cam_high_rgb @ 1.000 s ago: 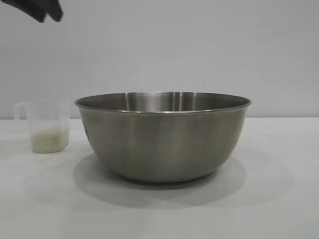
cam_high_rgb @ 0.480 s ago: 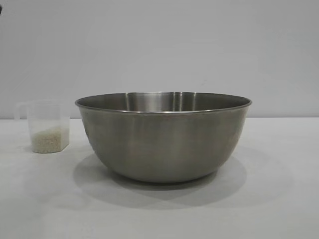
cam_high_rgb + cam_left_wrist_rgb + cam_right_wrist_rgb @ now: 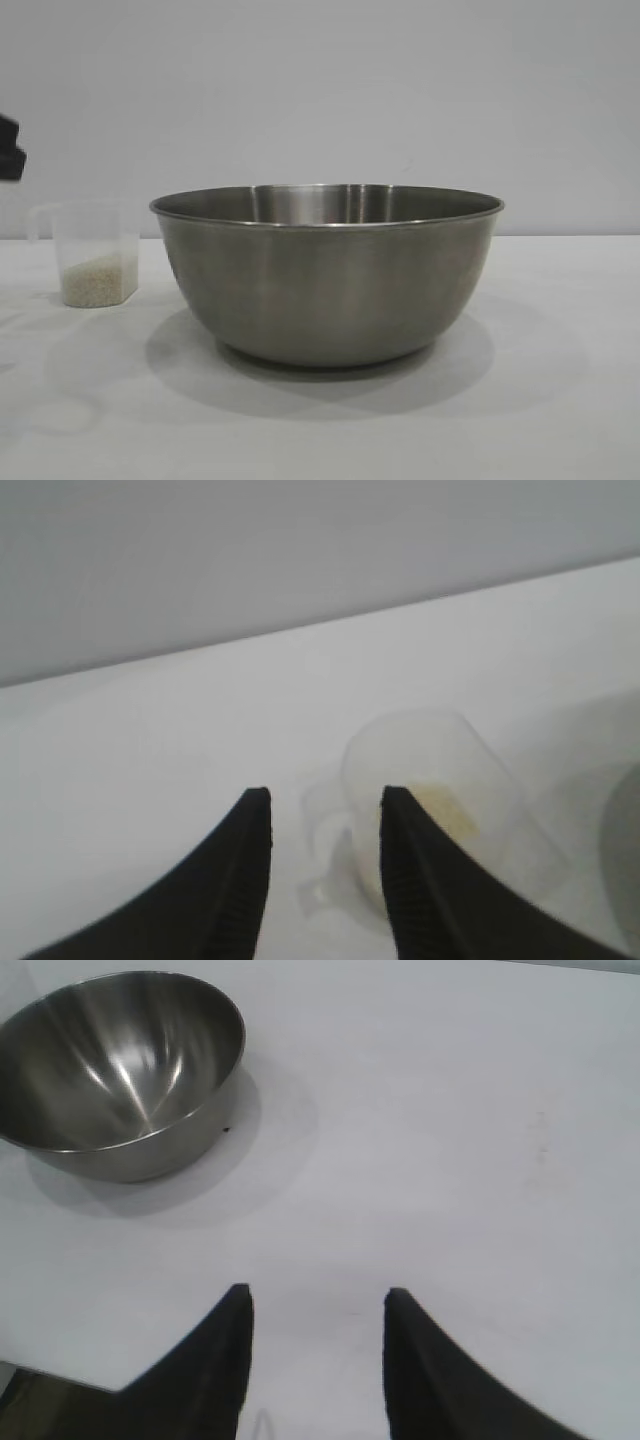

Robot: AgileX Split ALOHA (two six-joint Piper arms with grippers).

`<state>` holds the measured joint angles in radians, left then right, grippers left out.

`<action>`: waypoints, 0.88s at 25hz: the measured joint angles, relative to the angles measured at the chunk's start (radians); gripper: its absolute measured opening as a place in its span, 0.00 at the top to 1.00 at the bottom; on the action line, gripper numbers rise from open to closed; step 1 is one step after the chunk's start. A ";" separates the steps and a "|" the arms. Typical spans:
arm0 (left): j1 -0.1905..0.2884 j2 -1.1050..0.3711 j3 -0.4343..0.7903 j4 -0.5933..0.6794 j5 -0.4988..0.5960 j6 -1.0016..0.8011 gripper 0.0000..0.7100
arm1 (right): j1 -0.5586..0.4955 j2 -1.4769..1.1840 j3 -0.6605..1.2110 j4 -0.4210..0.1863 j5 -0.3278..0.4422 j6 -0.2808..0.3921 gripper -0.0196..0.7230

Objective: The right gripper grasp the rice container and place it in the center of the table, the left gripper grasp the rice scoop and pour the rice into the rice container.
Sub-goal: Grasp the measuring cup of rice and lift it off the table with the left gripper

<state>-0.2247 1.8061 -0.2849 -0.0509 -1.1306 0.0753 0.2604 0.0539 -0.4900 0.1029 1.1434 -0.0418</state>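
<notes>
The rice container (image 3: 327, 275), a large steel bowl, stands upright at the middle of the white table (image 3: 560, 400). To its left stands the rice scoop (image 3: 92, 255), a clear plastic cup with a low layer of rice (image 3: 97, 282). In the left wrist view my left gripper (image 3: 322, 798) is open and hangs over the rice scoop (image 3: 440, 780); the scoop's handle (image 3: 325, 855) shows in the gap between the fingers, untouched. Only a black part of the left arm (image 3: 10, 150) enters the exterior view. My right gripper (image 3: 315, 1295) is open and empty over bare table, well away from the rice container (image 3: 120, 1060).
A plain grey wall (image 3: 400, 90) backs the table. The steel bowl's side (image 3: 627, 860) shows just beyond the scoop in the left wrist view. The table's edge (image 3: 40, 1372) lies close to my right gripper.
The black part of the left arm left the upper left corner of the exterior view and has come back in lower at the left edge. Bowl and scoop have not moved.
</notes>
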 joint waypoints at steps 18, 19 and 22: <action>0.000 0.212 -0.101 -0.042 -0.006 -0.020 0.76 | 0.000 0.000 0.000 0.000 0.000 0.000 0.61; 0.000 0.222 -0.110 -0.044 -0.006 -0.020 0.80 | 0.000 0.000 0.000 0.000 0.000 0.000 0.61; 0.000 0.246 -0.135 -0.054 -0.006 -0.020 0.81 | 0.000 0.000 0.000 0.000 0.000 0.000 0.61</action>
<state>-0.2247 2.0517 -0.4197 -0.1047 -1.1369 0.0551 0.2604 0.0539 -0.4900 0.1029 1.1429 -0.0418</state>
